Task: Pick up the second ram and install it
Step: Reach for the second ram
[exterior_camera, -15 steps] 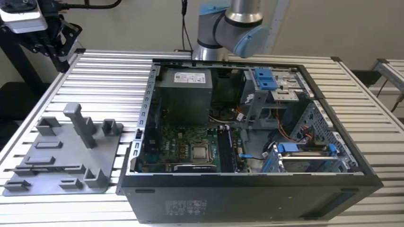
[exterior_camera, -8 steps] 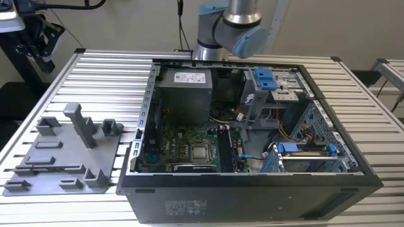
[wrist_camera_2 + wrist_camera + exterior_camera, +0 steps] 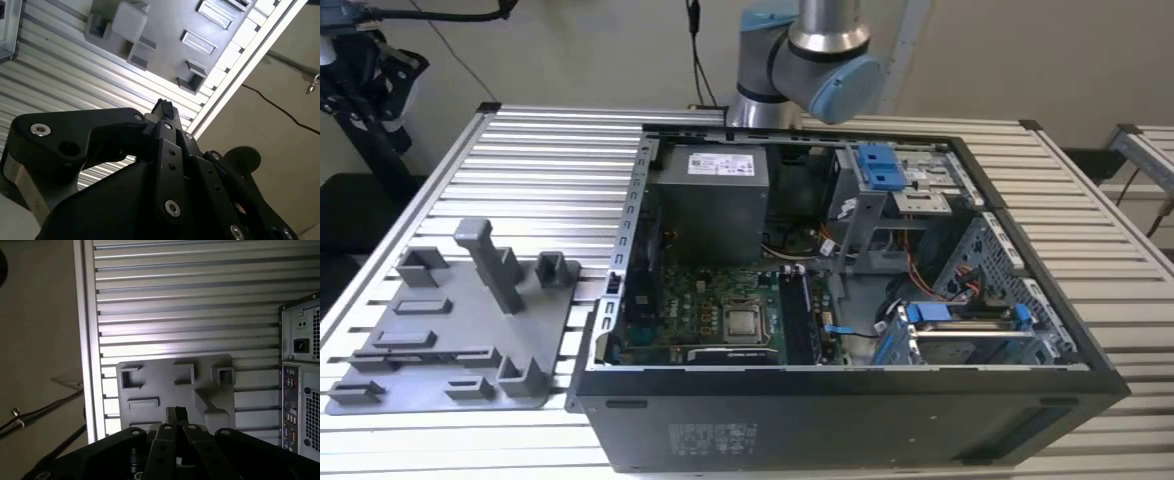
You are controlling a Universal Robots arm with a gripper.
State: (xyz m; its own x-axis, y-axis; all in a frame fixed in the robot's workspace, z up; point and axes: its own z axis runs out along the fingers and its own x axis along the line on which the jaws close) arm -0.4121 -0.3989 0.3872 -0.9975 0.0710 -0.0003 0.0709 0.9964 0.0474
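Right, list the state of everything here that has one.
computer case: lying on its side on the slatted table, panel off, inside exposed.
processor chip: seated in its socket, uncovered.
grey holder: flat on the slatted table beside the computer case.
gripper: shut, hanging above the grey holder, not touching it.

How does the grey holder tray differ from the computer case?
The grey holder tray is pale plastic; the computer case is dark metal. The tray lies low and flat with blocks standing up; the case is a deep open-topped box showing board and cables. The gripper points at the tray, not the case. Both rest on the slatted table.
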